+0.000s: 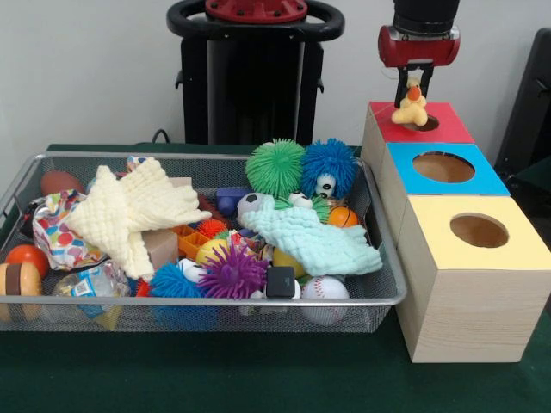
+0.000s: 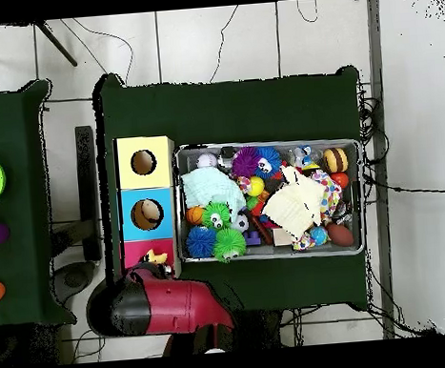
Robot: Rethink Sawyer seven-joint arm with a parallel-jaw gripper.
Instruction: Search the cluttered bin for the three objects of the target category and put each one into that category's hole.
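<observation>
My gripper (image 1: 415,86) is shut on a yellow plush duck (image 1: 411,108) with an orange beak. It holds the duck just above the round hole (image 1: 425,123) of the red-faced wooden box (image 1: 448,129), at the far right. In the overhead view the duck (image 2: 156,259) sits over the red box (image 2: 136,253), at the tip of the red arm (image 2: 164,306). The silver wire-mesh bin (image 1: 215,301) lies left of the boxes, full of clutter; its rim also shows in the overhead view (image 2: 266,143). No other plush animal shows among the clutter.
A blue-faced box (image 1: 443,168) and a yellow-faced box (image 1: 478,231) stand in a row in front of the red one. The bin holds green (image 1: 275,168), blue (image 1: 329,166) and purple (image 1: 231,274) fuzzy balls, a pale yellow cloth (image 1: 133,211), a mint cloth (image 1: 314,239) and a baseball (image 1: 325,288).
</observation>
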